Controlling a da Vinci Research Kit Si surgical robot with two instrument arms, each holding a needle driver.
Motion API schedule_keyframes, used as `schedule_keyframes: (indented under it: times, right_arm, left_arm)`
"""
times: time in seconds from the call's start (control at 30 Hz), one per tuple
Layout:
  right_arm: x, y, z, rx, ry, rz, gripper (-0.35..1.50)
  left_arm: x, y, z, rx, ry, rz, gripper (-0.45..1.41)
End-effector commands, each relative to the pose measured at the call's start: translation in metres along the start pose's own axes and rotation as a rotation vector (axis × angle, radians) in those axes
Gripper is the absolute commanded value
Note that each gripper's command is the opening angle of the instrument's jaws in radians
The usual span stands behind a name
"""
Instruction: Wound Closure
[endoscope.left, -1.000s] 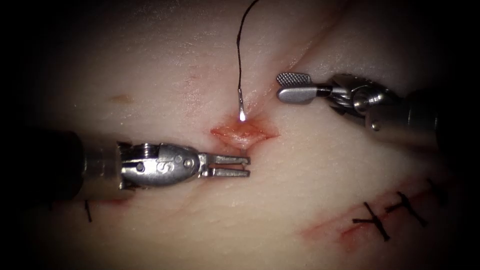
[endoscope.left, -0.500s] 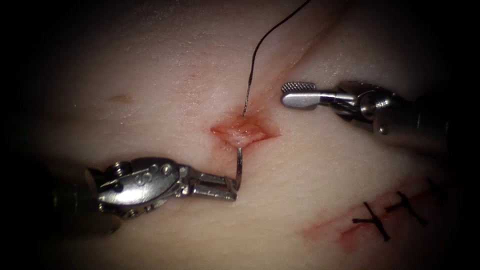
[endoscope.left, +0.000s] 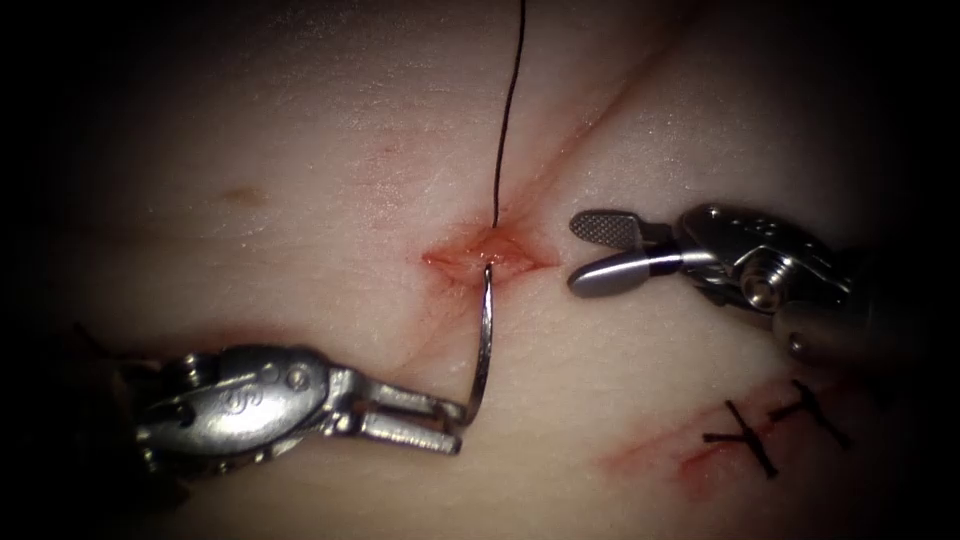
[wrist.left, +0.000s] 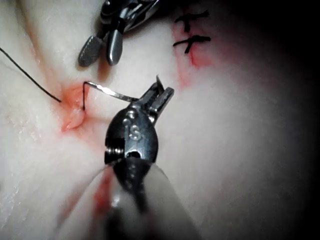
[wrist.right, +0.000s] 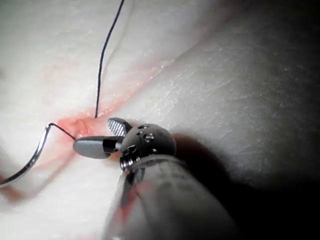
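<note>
Needle (endoscope.left: 485, 340) almost clear of the cut (endoscope.left: 488, 252), clamped near its tip in the left tool (endoscope.left: 455, 425); thread (endoscope.left: 508, 110) trails through the tissue (endoscope.left: 300, 150); right tool (endoscope.left: 590, 255) hangs open, empty; a loose grip could let the needle twist, or a sharp tug could tear the edge.

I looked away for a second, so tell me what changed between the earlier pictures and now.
The left claw closed on the needle near its tip and drew it down out of the cut's near edge. The needle's rear end came through, and the thread now follows into the far edge. The right claw, open and holding nothing, dropped closer to the cut's right end. The finished stitches stayed as they were.
</note>
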Motion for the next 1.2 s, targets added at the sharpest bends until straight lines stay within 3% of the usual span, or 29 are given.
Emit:
schedule_keyframes:
  times: [0.03,0.17,0.33,0.5,0.83,1.2]
  right_arm:
    - [-0.0003,-0.0016,0.0016,0.026,0.003,0.098,1.26]
    - [0.0009,-0.0036,0.002,0.034,0.001,0.169,1.38]
    - [0.0032,-0.0047,0.0013,0.038,-0.002,0.221,1.38]
    - [0.0038,-0.0049,0.0014,0.037,-0.001,0.241,1.3]
    - [0.0037,-0.0047,0.0026,0.001,0.005,0.282,1.31]
    - [0.0032,-0.0048,0.0044,0.009,-0.029,0.301,1.31]
  left_arm:
    - [-0.0003,-0.0003,0.0004,0.043,-0.019,0.058,-0.45]
    - [0.0008,-0.0014,-0.0002,0.138,-0.055,0.171,-0.45]
    - [0.0021,-0.0025,-0.001,0.252,-0.104,0.284,-0.45]
    - [0.0018,-0.0026,-0.0005,0.312,-0.152,0.348,-0.45]
    - [-0.0005,-0.0012,0.0017,0.372,-0.213,0.404,-0.45]
    - [-0.0006,-0.0004,0.0027,0.363,-0.234,0.45,-0.45]
